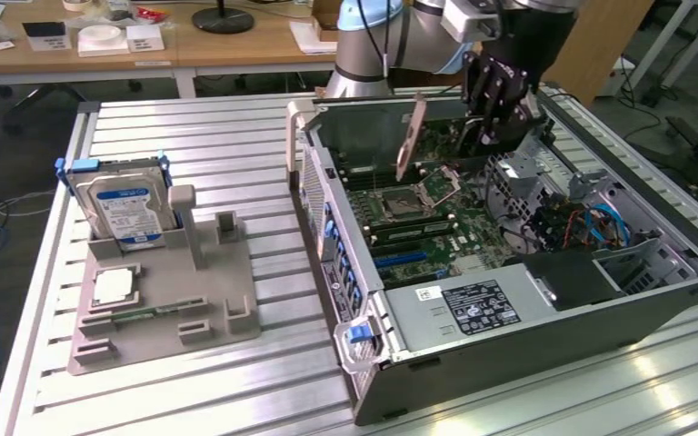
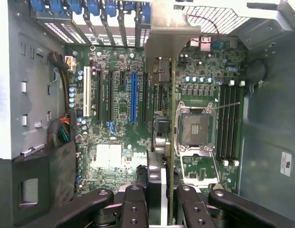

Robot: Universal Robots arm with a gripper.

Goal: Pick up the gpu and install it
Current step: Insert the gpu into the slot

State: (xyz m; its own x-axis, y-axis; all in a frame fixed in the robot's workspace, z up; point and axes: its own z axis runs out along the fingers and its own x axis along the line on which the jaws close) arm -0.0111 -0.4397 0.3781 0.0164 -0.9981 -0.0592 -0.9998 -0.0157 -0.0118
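**Exterior view.** High, oblique camera standing off from the open computer case, far enough to take in the whole case and the slatted table beside it.

**Wrist view.** Camera close above the case, facing straight down into it along the gripper and its clamped gpu.

**Shared field.** The motherboard inside the case.

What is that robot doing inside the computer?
The robot arm's pincer is shut on the gpu, a graphics card, and holds it edge-down inside the open computer case, over the motherboard. The card doesn't look pushed into a slot yet. On the table beside the case, a hard drive stands upright in a grey holder.
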